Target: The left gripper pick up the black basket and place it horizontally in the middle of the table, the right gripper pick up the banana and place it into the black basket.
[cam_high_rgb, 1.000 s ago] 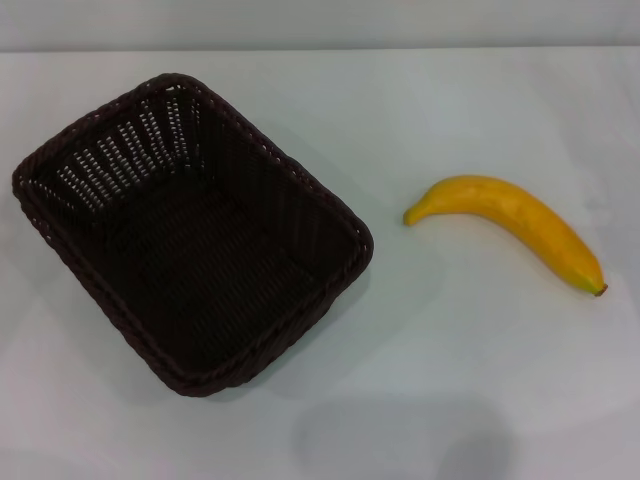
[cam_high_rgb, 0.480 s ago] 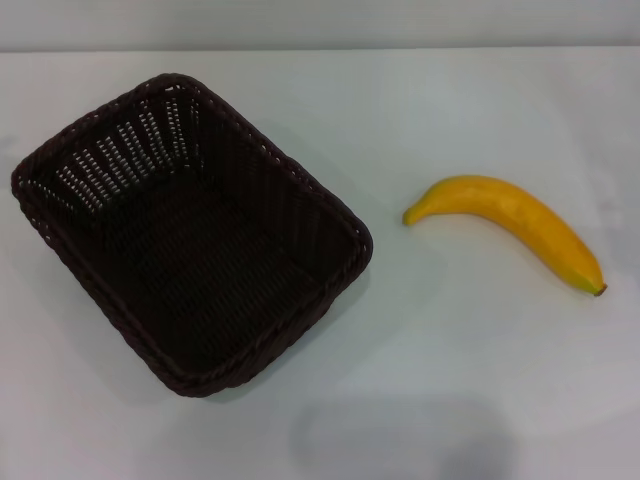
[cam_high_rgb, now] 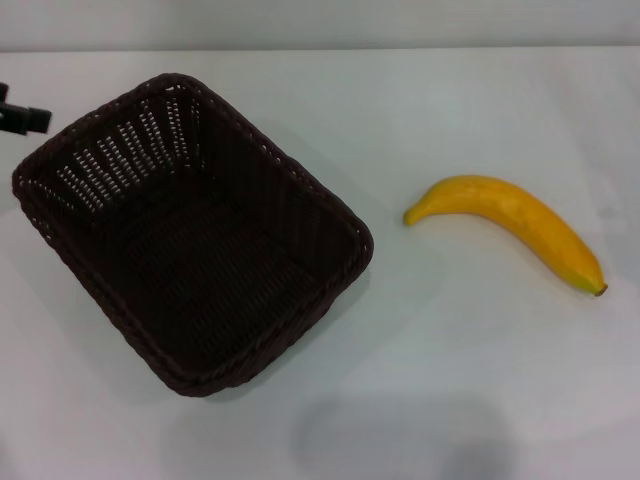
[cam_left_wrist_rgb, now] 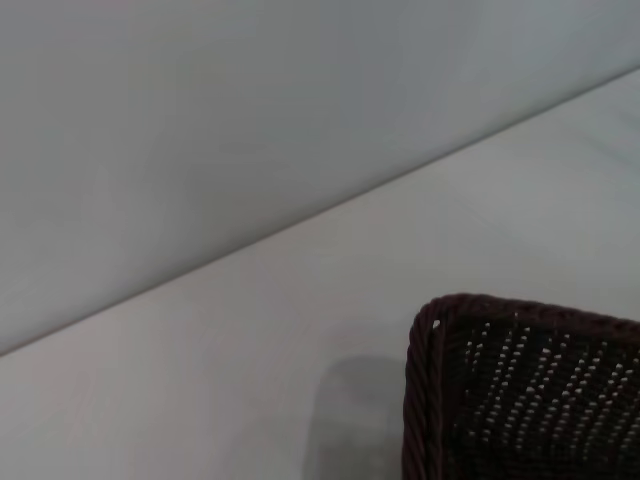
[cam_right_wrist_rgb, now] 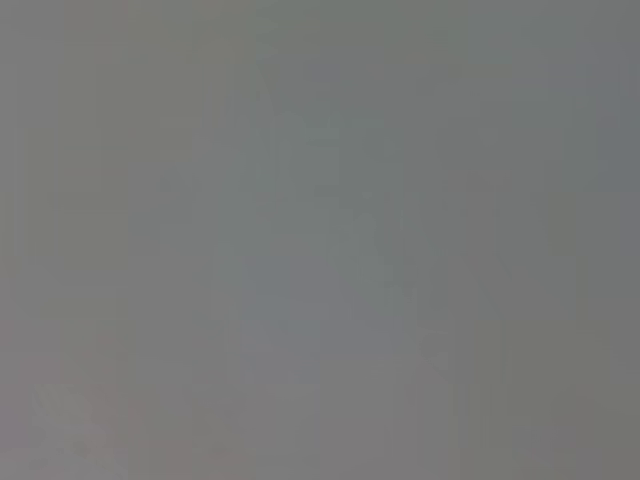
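Note:
The black basket (cam_high_rgb: pixel 190 235) sits empty on the left half of the white table (cam_high_rgb: pixel 450 380), turned at an angle. One corner of it shows in the left wrist view (cam_left_wrist_rgb: pixel 520 390). The yellow banana (cam_high_rgb: pixel 515 228) lies on the table to the right of the basket, apart from it. A black tip of my left gripper (cam_high_rgb: pixel 22 118) shows at the left edge of the head view, just beyond the basket's far left corner. My right gripper is out of view; its wrist view shows only plain grey.
The table's far edge (cam_high_rgb: pixel 320 48) meets a grey wall. A faint shadow (cam_high_rgb: pixel 400 435) lies on the table near its front edge.
The tip of my left gripper has come into the head view at the left edge. The basket and banana have not moved.

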Motion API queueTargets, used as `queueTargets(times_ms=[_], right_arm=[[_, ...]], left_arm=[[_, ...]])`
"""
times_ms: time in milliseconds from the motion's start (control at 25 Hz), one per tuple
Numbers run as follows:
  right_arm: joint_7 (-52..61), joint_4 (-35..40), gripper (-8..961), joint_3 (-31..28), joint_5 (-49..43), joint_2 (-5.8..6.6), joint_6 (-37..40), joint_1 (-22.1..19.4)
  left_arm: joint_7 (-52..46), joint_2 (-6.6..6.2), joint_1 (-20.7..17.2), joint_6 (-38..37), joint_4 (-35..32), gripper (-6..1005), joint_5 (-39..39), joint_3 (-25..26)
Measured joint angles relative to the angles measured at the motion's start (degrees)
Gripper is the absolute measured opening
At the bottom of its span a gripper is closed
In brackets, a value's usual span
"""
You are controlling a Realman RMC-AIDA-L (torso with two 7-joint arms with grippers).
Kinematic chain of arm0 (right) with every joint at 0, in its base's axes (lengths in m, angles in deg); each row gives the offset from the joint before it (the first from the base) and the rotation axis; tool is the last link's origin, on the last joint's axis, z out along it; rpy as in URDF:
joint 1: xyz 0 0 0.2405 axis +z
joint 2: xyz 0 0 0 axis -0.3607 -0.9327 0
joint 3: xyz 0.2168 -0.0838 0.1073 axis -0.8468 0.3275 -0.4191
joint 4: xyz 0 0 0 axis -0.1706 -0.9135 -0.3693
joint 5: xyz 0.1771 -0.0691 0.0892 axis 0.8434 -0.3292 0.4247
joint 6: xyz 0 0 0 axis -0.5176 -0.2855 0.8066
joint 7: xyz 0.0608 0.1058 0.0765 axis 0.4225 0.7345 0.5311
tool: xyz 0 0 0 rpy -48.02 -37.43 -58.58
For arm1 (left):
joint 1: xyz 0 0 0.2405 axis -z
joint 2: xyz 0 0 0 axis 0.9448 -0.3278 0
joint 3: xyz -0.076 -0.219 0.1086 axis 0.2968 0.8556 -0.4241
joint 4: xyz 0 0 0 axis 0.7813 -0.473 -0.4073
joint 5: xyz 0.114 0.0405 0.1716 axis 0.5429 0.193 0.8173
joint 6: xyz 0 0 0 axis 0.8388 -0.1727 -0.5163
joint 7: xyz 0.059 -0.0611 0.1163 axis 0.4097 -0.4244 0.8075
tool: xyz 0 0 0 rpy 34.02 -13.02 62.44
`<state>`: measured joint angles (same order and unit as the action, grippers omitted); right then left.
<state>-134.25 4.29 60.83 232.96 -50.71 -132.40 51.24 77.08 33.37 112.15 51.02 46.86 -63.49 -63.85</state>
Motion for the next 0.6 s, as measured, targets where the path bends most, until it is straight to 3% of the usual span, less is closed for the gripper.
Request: queueTargets(times_ms=[280, 600], right_arm=[[0.44, -0.02, 855, 0.28, -0.16, 0.01, -0.37, -0.75], [0.44, -0.02, 855, 0.34, -0.69, 0.02, -0.14, -0.60]], left_arm=[[3.51, 2.40, 0.33, -3.19, 2.59, 889, 1.73, -0.06], [6.11, 3.42, -0.25, -7.92, 5.20, 889, 2.09, -0.24]])
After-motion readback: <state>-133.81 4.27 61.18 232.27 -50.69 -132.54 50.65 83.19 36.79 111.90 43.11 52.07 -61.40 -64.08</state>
